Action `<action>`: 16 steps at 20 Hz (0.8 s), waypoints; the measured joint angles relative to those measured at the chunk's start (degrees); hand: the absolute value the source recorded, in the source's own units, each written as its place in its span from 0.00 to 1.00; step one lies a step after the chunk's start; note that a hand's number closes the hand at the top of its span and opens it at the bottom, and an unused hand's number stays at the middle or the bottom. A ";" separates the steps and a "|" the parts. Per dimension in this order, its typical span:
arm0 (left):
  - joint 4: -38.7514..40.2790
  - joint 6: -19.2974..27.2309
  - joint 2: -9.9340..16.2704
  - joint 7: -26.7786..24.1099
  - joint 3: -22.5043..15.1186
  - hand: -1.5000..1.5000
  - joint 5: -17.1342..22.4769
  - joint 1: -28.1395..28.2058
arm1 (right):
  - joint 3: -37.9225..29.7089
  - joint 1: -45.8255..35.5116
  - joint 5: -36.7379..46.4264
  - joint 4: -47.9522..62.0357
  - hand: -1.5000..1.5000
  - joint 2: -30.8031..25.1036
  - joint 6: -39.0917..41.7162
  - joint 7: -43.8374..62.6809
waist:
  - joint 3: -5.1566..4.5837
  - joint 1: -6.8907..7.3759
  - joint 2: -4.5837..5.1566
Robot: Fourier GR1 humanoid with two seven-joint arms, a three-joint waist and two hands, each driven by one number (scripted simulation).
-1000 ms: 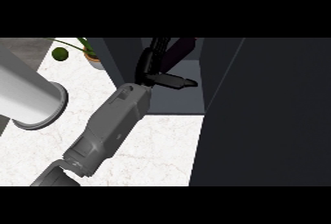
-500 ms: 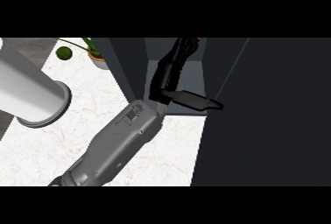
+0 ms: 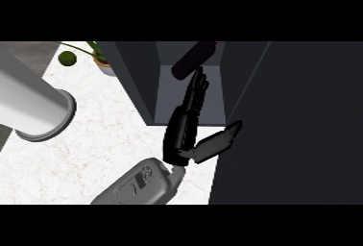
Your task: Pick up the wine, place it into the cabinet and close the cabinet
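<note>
Grey forearm (image 3: 142, 185), rounded glossy shell with a small dark marking on top, narrowing to a pale wrist. Black hand (image 3: 183, 137) just beside the cabinet (image 3: 291, 125): long slim fingers (image 3: 196, 91), flat blocky thumb (image 3: 216, 142).

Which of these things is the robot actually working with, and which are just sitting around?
Part of the job:
- dark wine bottle, inside the cabinet
- cabinet, open
- left hand, fingers straight, reaching in towards the bottle

Just there:
- potted plant, far left corner
- big grey cylinder, at the left
- white counter
</note>
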 measured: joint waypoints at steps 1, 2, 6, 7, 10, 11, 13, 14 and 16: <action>-1.51 1.09 -0.09 -0.46 -0.75 0.00 -0.23 1.46 | -0.06 -1.16 0.15 0.23 0.00 -0.24 -0.30 0.41 | 0.00 -0.08 0.06; -3.92 1.76 -0.06 -0.65 -1.76 0.00 -0.76 3.43 | 0.25 -0.63 0.28 0.04 0.00 -0.07 -0.39 0.39 | -0.02 -0.08 0.04; -13.12 4.04 0.80 -0.46 -5.10 1.00 -2.20 10.55 | 0.35 -0.74 0.67 0.11 0.00 -0.19 -0.56 0.10 | -0.06 -0.10 0.08; -15.59 4.23 1.33 -0.43 -6.23 1.00 -2.45 12.65 | 0.50 -1.71 0.97 0.24 0.00 -0.24 -0.91 0.38 | -0.06 -0.05 0.06; -21.71 3.90 3.90 0.50 -9.01 1.00 -3.45 17.57 | 0.67 -1.52 1.61 0.02 0.00 -0.15 -1.24 0.45 | -0.09 -0.14 0.09; -23.30 3.03 4.98 0.33 -9.61 1.00 -3.63 19.03 | 0.49 -1.10 1.52 -0.29 0.00 -0.36 -1.14 0.54 | -0.08 -0.22 0.11; -27.00 0.74 8.33 0.09 -10.00 1.00 -3.23 22.43 | 0.74 -1.41 1.62 -0.29 0.00 -0.67 -1.14 0.91 | -0.09 -0.24 0.12; -28.94 -0.19 9.86 0.04 -10.21 1.00 -3.17 23.92 | 0.92 -0.92 1.49 -0.29 0.00 -0.62 -0.88 0.81 | -0.09 -0.23 0.14; -32.18 -2.56 13.21 -1.00 -10.22 1.00 -2.61 27.12 | 2.18 -0.73 1.19 -0.39 1.00 -0.07 -0.64 1.21 | -0.07 -0.16 0.12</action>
